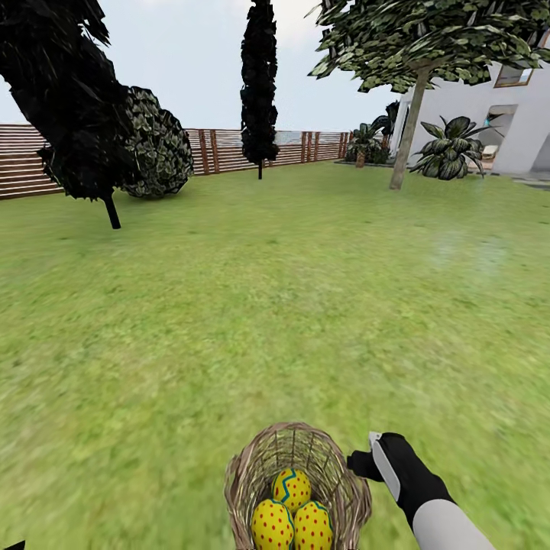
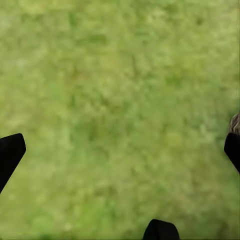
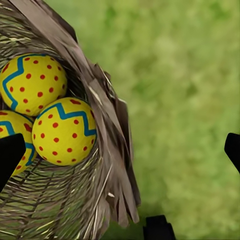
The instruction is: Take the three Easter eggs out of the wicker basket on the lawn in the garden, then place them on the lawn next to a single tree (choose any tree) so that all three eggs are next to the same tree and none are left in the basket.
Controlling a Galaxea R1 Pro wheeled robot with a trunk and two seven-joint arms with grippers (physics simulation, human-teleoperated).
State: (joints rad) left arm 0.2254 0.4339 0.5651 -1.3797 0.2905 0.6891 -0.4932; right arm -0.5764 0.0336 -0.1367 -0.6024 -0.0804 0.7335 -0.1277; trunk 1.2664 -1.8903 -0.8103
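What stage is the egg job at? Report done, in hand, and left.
Done: nothing. All three eggs sit in the basket on the lawn.
In hand: the right claw is open, straddling the basket's rim; the left claw is open over grass, holding nothing.
Left: lift each egg out and set all three beside one tree, which stands far off across the lawn.

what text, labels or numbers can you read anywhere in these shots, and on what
None: no words, brands, numbers or signs can be read in any view.
The Easter eggs carry only red dots and a blue-green zigzag band, no lettering.
The wicker basket is plain weave, unlabelled.
The right gripper shows black and grey casing with no marking.
The white house and wooden fence bear no legible sign.
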